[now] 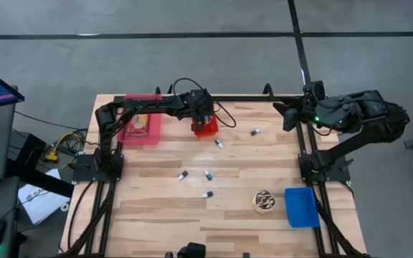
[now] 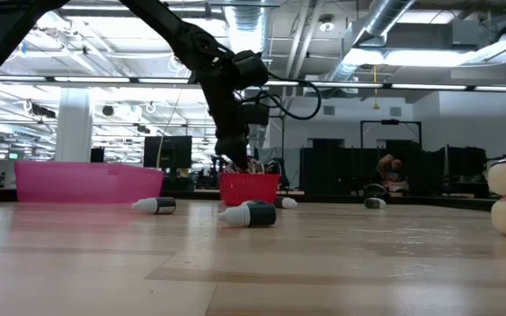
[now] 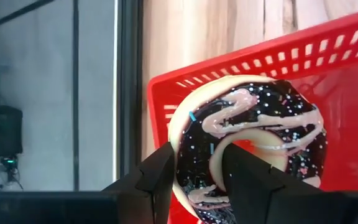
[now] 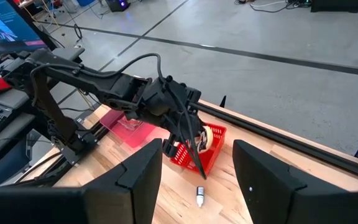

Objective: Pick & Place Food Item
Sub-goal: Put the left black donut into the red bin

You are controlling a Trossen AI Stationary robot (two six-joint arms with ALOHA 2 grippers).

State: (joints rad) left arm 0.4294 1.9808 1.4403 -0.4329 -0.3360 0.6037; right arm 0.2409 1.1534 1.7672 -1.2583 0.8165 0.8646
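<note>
On the far left of the desk (image 1: 156,215) sits a pink tray (image 1: 140,129) with something pale lying in it. Just to its right, at the far edge, stands a red basket (image 1: 206,128). The left arm reaches across from the left side over the pink tray, and its gripper (image 3: 196,180) hangs directly above the basket, with a black cable looping beside it.

In the left wrist view a chocolate-glazed donut (image 3: 247,146) with pink icing lines and sprinkles fills the basket's opening, standing on edge against the red slotted wall. The left fingers (image 3: 157,180) are clenched on the donut: one dark finger lies against its outer pale rim, the other presses onto the glazed face near the hole, so the near part of the ring sits between them.

Small bottle-like pieces lie scattered on the bare wood: one (image 1: 219,143) just right of the basket, one (image 1: 254,132) farther right, and three (image 1: 207,174) near the middle of the desk.

Toward the near right lies a second donut (image 1: 264,201), and touching or just beside it on its right a blue tray (image 1: 300,206).

The right gripper (image 4: 197,165) waits raised at the far right corner, well apart from everything, its fingers spread and empty.
</note>
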